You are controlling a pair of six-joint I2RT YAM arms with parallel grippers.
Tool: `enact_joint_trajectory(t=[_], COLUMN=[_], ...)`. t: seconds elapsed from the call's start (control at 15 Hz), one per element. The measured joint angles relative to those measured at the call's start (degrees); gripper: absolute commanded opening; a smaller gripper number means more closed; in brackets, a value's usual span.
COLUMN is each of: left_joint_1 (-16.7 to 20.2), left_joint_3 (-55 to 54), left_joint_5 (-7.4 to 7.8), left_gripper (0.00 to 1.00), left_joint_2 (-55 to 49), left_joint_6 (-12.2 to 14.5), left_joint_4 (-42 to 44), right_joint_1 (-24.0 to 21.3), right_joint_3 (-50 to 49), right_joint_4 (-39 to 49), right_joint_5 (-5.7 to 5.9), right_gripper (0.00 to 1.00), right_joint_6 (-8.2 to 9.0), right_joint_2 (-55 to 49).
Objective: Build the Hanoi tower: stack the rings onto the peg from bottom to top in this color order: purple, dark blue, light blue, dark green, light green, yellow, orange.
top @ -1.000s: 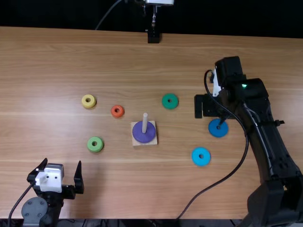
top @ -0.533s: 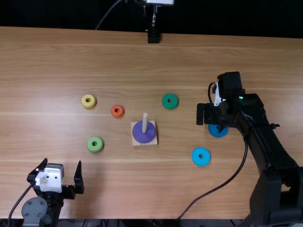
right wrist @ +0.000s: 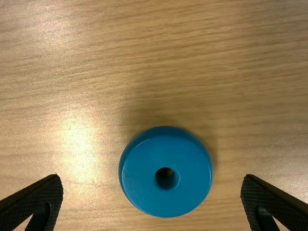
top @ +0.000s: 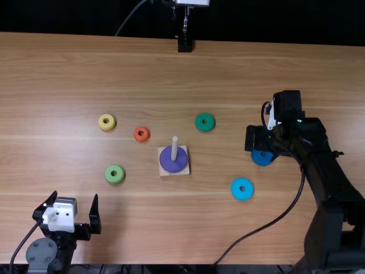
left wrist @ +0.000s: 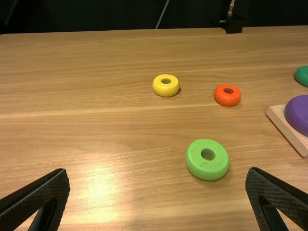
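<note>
Item one: right gripper [right wrist: 151,179], standing wide, its two fingers spreading well past both sides of the dark blue ring [right wrist: 144,192]; it is holding nothing, and wood is showing between each finger and the rim.

Item two: dark blue ring, lying flat on the counter [top: 142,68], hole upward, well apart from the peg [top: 174,149]. By the colour order it is coming next; picking it up appears to be the step in hand.

Handling notes: the gripper is wanting its fingers centred across the ring's full width, then a straight descent until the pads are flanking the rim low down, short of pressing on the wood. An even close is keeping the ring level; an off-centre one is risking a skid or tilt of the smooth, rounded edge. Over the peg, the hole is needing careful lining up before release.

Item three: light blue ring [top: 235,189], lying near the dark blue one; a wide swing at low height could be nudging it.

Item four: dark green ring [top: 199,125], lying between the right gripper and the peg's side.

Item five: purple ring [top: 178,166], sitting around the peg on the square base [top: 186,171].

Item six: light green ring [left wrist: 207,171], orange ring [left wrist: 227,99] and yellow ring [left wrist: 166,91], lying separately beyond the peg.

Item seven: left gripper [top: 75,197], standing wide, gripping nothing.
</note>
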Motion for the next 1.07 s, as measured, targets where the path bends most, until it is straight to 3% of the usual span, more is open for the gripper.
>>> enact_joint_trajectory(t=[0.4,1.07], left_joint_1=[0.0,0.0], left_joint_3=[0.0,0.0], left_joint_5=[0.0,-0.02], left_gripper=[1.0,1.0], left_joint_2=[0.0,0.0], left_joint_6=[0.02,0.02], left_joint_4=[0.0,0.02], right_joint_1=[-1.03,-1.38], right_joint_3=[0.0,0.0], right_joint_4=[-0.52,-0.74], right_joint_5=[0.0,-0.02], right_gripper=[1.0,1.0], right_joint_6=[-3.52,-4.07], right_joint_2=[2.95,6.99])
